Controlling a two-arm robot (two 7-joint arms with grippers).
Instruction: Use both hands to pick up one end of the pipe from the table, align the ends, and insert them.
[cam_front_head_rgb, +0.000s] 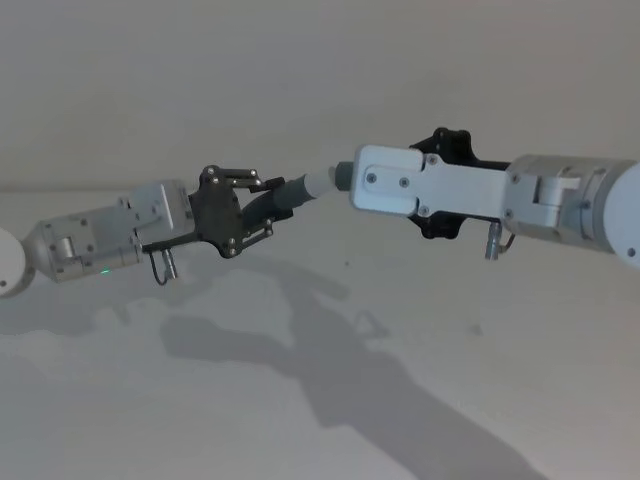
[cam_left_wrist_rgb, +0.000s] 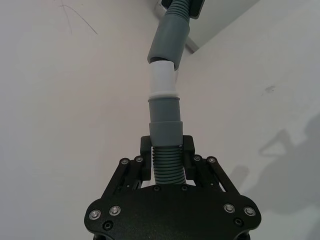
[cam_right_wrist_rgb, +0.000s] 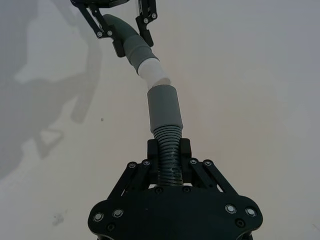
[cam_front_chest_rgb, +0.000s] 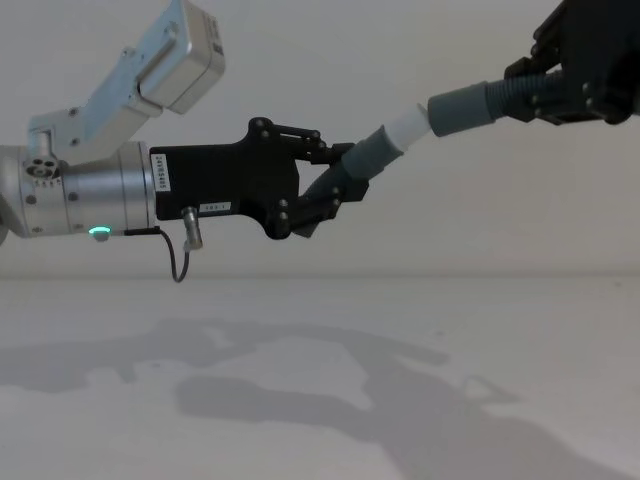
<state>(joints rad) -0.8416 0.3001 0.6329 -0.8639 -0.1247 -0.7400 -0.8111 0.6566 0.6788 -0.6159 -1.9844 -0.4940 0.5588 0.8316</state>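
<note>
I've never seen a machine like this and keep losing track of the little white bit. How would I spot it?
Look above the table, where two black grippers meet in mid-air, each shut on a dark grey pipe piece. The left gripper holds the piece that ends in the white tip, which sits at the socket mouth of the right gripper's piece. It is the only white band on the grey pipes.
</note>
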